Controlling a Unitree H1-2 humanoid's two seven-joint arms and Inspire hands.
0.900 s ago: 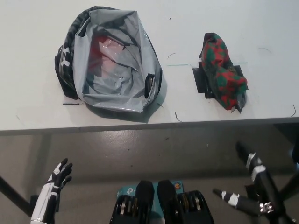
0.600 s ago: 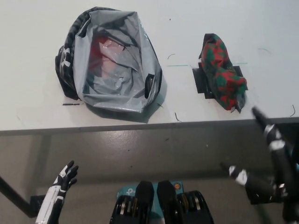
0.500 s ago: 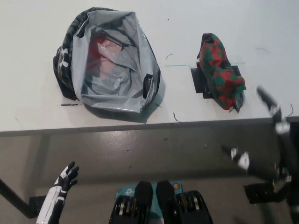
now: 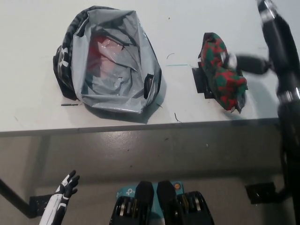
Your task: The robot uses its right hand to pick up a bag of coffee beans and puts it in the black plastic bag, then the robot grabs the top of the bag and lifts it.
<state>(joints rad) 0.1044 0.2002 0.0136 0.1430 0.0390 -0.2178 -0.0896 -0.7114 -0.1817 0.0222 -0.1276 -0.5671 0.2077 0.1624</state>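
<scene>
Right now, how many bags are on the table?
2. The black plastic bag lies open on the table's left side; the red-and-green coffee bag lies on the right, on a black mat. Something reddish shows inside the plastic bag.

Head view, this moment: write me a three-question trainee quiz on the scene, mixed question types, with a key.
1. True or false: the coffee bean bag already lies inside the black plastic bag.
2. Multiple choice: the black right hand is (a) below the table edge, (b) over the table beside the coffee bean bag, (c) inside the plastic bag.
3. Fill in: the white left hand rests at the picture's lower ____, below the table edge.

Key: 1 false, it lies on the table right of the plastic bag, over a black patch. 2 (b), with one of its fingers reaching across the coffee bean bag. 3 left.
</scene>
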